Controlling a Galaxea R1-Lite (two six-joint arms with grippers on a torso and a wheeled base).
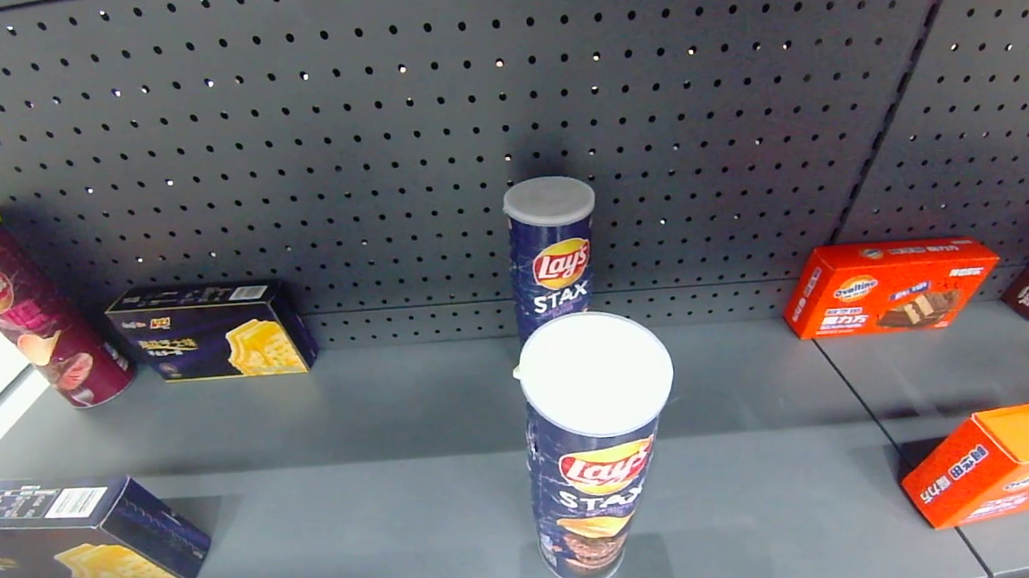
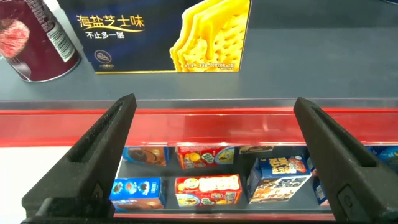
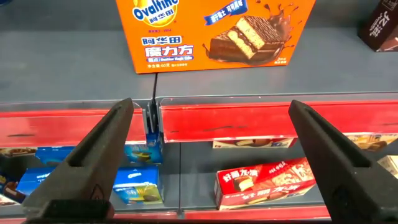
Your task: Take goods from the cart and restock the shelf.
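Front chip can stands centre-frame on the shelf, rear chip can behind it. Left gripper and right gripper fingers gape wide, empty; I'd withdraw squarely, clear of the red rail.

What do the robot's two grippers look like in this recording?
The left gripper and the right gripper look alike: each has two matte black, wedge-shaped fingers that taper to blunt tips, with a recessed channel running along each finger.
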